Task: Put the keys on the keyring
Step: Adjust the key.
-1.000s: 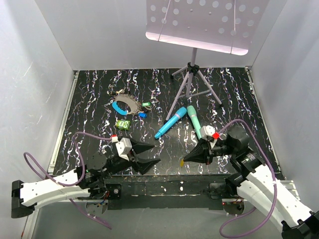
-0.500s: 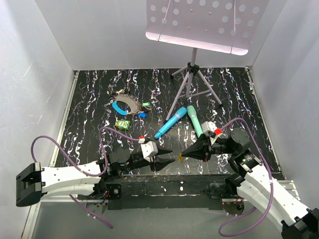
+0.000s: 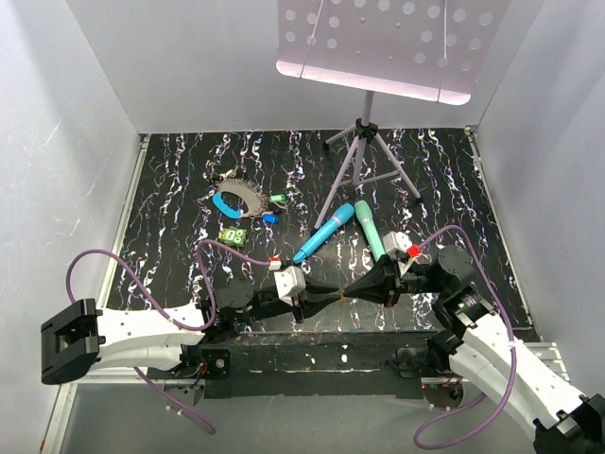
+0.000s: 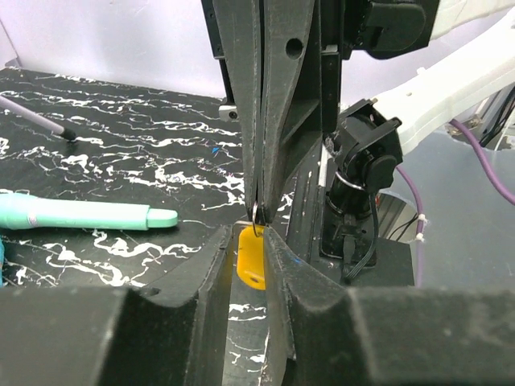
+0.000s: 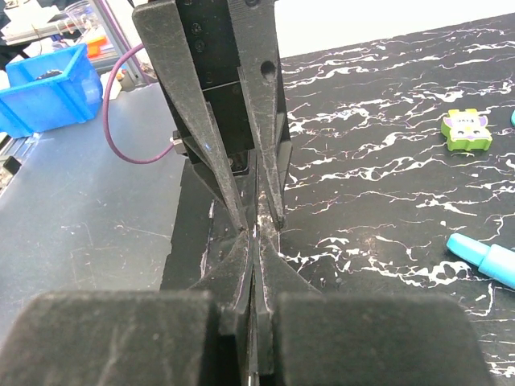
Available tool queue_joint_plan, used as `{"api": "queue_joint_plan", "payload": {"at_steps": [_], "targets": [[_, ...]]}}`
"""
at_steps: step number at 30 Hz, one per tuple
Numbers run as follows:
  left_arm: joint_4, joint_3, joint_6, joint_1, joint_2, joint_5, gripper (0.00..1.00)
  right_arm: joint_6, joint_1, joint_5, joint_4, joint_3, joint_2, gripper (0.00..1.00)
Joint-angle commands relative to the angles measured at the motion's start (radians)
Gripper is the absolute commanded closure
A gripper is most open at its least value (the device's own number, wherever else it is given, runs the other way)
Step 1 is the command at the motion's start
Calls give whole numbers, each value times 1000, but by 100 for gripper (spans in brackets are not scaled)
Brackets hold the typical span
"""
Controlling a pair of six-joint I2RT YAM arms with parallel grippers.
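Nothing threaded yet. The keyring [image 3: 227,206] lies at 10 o'clock on the table. The right gripper [image 4: 258,206], fully closed, pinches the yellow key [image 4: 251,259] near 6 o'clock. The left gripper [image 4: 246,238] has its jaws narrowly flanking the key's head; grip unconfirmed.

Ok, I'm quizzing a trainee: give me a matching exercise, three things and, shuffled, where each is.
Things: 1 small yellow-headed key; 2 large grey chain-like oval keyring with a blue section; 3 small green square block.
Places: A on the black marbled table, farthest from the arms; B on the table, slightly nearer; C pinched in the right gripper, between the fingers of the left gripper.
Pairs: 1-C, 2-A, 3-B.
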Motion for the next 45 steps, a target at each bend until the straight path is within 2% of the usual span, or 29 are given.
{"api": "queue_joint_plan", "payload": {"at_steps": [1,14,22,45], "targets": [[42,42,-4,5,1,23,81,-1,-1,10,58,2,-3,99],[27,50,-16,3,12,48,90,-3,-1,9,58,18,7,99],[10,32,-18,5,-10,20,86,-3,-1,7,51,27,12,99],[19,12,-39,15,16,12,89,7,-1,3,51,32,9,99]]}}
